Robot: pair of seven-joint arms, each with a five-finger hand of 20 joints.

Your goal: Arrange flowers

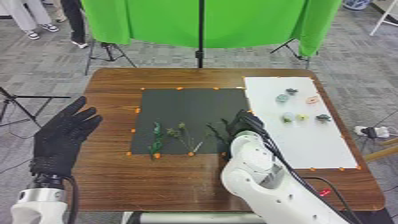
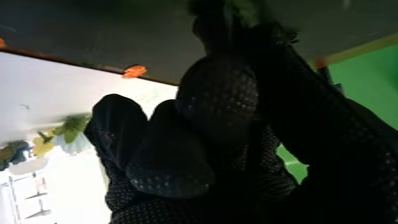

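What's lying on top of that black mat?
A few leafy green sprigs lie on the near part of the black mat. The robot's right hand covers a bit of the mat's right side, so anything right beneath it can't be seen.

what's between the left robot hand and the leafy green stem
Brown tabletop, then the orange-dotted left edge of the dark mat, in the head view.

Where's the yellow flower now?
Head view, right side: the yellow flower lies on the white sheet, between the pale green piece and the dark one.
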